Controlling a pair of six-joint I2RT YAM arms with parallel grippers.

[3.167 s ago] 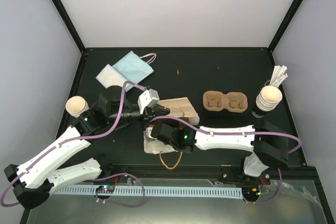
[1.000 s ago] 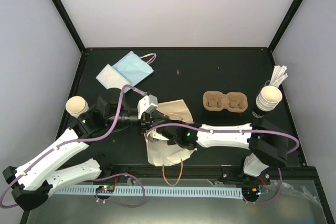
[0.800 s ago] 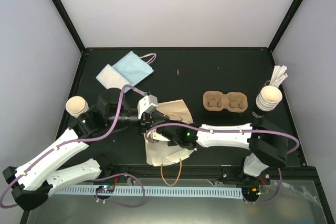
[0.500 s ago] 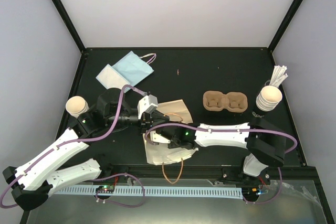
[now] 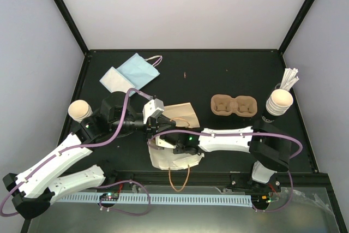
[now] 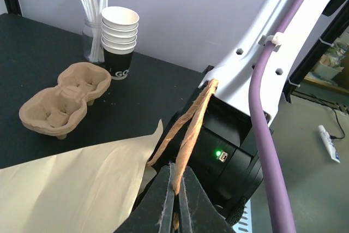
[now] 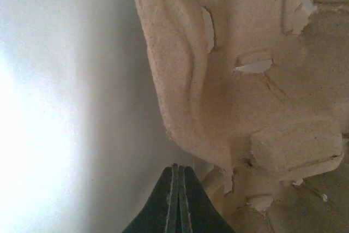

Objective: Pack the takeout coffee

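Here, the left hand (image 6: 175, 181) pinches the paper handle (image 6: 191, 124); the right hand (image 7: 175, 175), closed, meets the bag (image 5: 174, 159).

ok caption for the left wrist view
Left gripper pinching the twisted brown paper handle of a beige paper bag, brown pulp carrier behind

Over the black table (image 5: 218, 75), the paper bag (image 5: 173, 159) stands open towards the near edge, and both arms are on it. The left gripper (image 5: 161, 119) sits at its far side and the right gripper (image 5: 165, 142) over its middle (fingers too dark to read from up here). A stack of white cups stands alone at the left, just beside the left arm. Right of the bag is the pulp carrier (image 5: 234, 105), then the cup stack (image 5: 278, 102) with white sticks (image 5: 289, 78) behind it. Back left, a blue face mask (image 5: 137, 69) overlaps a white napkin (image 5: 113, 78).
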